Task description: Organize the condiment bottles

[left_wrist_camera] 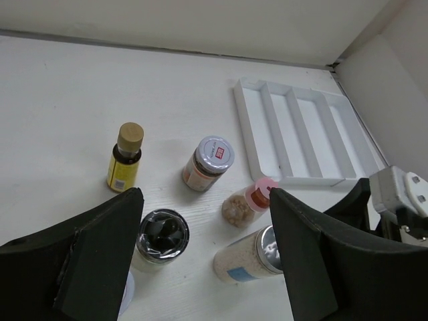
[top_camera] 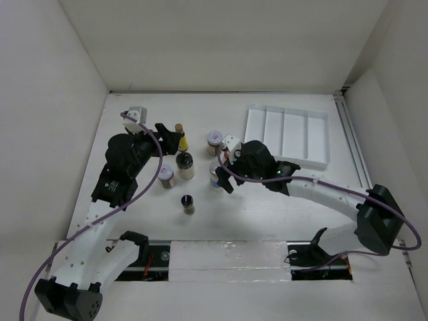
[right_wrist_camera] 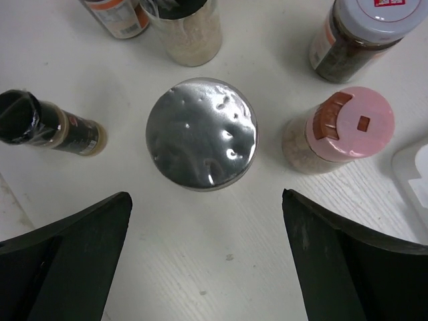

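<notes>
Table (top_camera: 234, 224): right claw (right_wrist_camera: 206, 200) wide over silver-lidded jar (right_wrist_camera: 200, 134)

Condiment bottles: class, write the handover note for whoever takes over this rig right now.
Left gripper: open, holding nothing, over the bottles.
Right gripper: open, above the silver-lidded jar.
Yellow bottle, white-lidded jar, pink shaker, dark-lidded jar and small black-capped bottle sit loose on the table, left of the white tray.
Done: no bottle is in the tray.
Left: all of them to organize.
</notes>
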You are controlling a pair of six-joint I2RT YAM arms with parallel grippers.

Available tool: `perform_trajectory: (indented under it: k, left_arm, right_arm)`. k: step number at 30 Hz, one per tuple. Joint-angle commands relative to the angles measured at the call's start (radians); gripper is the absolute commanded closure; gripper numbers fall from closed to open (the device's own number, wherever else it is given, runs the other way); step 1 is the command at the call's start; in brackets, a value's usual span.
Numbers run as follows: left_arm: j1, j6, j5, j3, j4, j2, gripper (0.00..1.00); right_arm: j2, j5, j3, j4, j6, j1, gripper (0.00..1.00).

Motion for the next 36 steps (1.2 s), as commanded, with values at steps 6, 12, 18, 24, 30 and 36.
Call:
perform_trajectory:
  k: [6,12,18,24,30,36]
  left_arm:
    - [-0.004,0.005,0.047,-0.004,0.050,0.006,0.28]
    - [-0.004,-0.005,0.086,-0.004,0.061,0.006,0.28]
    - [-0.004,-0.005,0.096,-0.004,0.061,0.017,0.29]
    - [-0.004,-0.005,0.098,-0.004,0.062,0.016,0.29]
    - [-0.004,-0.014,0.119,-0.004,0.071,0.026,0.29]
    - [-0.004,-0.014,0.107,-0.004,0.071,-0.009,0.29]
  right_arm:
    - [0.119,-0.008,0.073,0.162,-0.029,0.007,0.00]
    - [0.163,-0.017,0.073,0.264,0.001,0.007,0.05]
    - [0.185,-0.017,0.091,0.294,0.011,0.016,0.41]
    - [0.061,-0.055,0.165,0.303,0.021,0.016,0.54]
    - [-0.005,0.146,0.321,0.362,-0.034,-0.073,0.54]
    - [0.168,0.135,0.488,0.371,-0.049,-0.321,0.54]
